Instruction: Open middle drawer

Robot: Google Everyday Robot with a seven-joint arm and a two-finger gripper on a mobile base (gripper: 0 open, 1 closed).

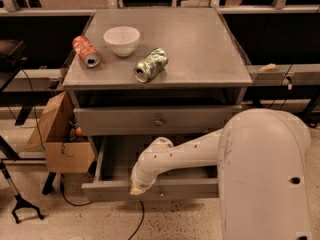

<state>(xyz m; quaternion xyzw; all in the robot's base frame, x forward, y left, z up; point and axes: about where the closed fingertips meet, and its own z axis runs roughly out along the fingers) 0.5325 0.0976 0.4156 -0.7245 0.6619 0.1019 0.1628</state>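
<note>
The middle drawer (180,188) is the lower of the two grey drawers that show, and it stands pulled out toward me with its dark inside exposed. My gripper (136,189) hangs from the white arm (185,151), which reaches in from the right. The gripper's tip rests at the top edge of that drawer's front, left of centre. Above it, a second grey drawer (125,121) with a small round knob (159,121) sits below a dark gap under the tabletop. Anything below the open drawer is hidden by it.
On the grey cabinet top (200,49) lie a red can (85,51), a white bowl (121,39) and a green can (150,64). An open cardboard box (62,136) stands at the left on the floor. A black stand (20,204) and cable lie nearby. My white body (265,179) fills the lower right.
</note>
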